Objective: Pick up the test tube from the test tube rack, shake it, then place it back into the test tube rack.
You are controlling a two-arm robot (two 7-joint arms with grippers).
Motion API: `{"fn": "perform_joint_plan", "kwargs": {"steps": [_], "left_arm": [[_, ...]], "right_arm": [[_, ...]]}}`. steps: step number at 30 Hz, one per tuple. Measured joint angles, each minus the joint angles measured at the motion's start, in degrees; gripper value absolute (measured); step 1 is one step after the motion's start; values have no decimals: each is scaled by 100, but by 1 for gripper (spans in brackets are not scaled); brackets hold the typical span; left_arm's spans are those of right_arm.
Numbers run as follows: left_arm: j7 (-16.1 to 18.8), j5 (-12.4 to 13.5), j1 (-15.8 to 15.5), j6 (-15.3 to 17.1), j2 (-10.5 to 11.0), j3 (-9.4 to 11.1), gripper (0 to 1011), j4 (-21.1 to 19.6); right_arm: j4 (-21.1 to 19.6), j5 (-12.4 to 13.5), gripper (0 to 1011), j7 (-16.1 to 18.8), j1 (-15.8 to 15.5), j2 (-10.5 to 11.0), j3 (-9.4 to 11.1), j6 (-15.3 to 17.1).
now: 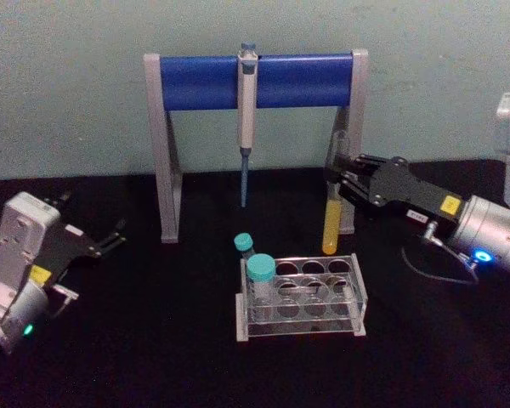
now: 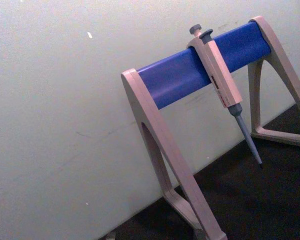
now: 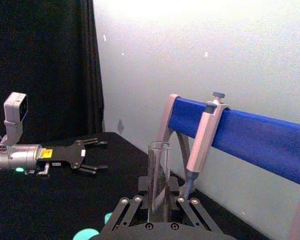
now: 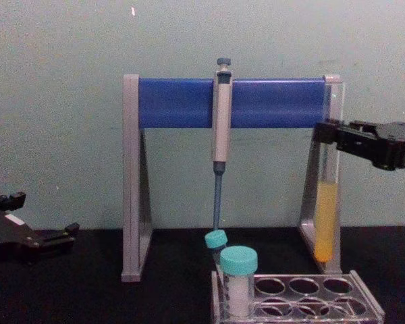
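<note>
Your right gripper (image 1: 336,178) pinches the upright test tube (image 1: 331,225) in its fingers, seemingly clear of the test tube rack (image 1: 359,299); your left gripper (image 1: 110,238) rests far left, fingers wide.

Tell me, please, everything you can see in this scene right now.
Tall clear glass test tube: 1, yellow-orange liquid in its lower part, held upright above the rack's back right corner.
Low clear plastic test tube rack: 1, greyish, on the table at front centre.
Short teal-capped tubes: 2, standing in the rack's left end.
Grey-blue pipette: 1, hanging from the stand's bar.
Pipette stand: 1, grey legs and blue bar, behind the rack by the wall.
Black table cover: 1, under everything.
Right claw: 1, black, shut on the test tube's upper part.
Left claw: 1, black, open, parked at the left.
</note>
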Motion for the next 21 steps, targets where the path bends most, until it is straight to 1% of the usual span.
{"fn": "perform_joint_plan", "kwargs": {"steps": [4,10,16,21], "left_arm": [[0,0,0,0,0,0,1001,0],[0,0,0,0,0,0,1001,0],[0,0,0,0,0,0,1001,0],[0,0,0,0,0,0,1001,0]], "right_arm": [[129,-20,222,85,127,-115,-68,6],[186,8,222,218,231,-228,-149,7],[73,101,222,304,199,-223,-180,28],[-146,205,222,376,71,-117,-198,53]]}}
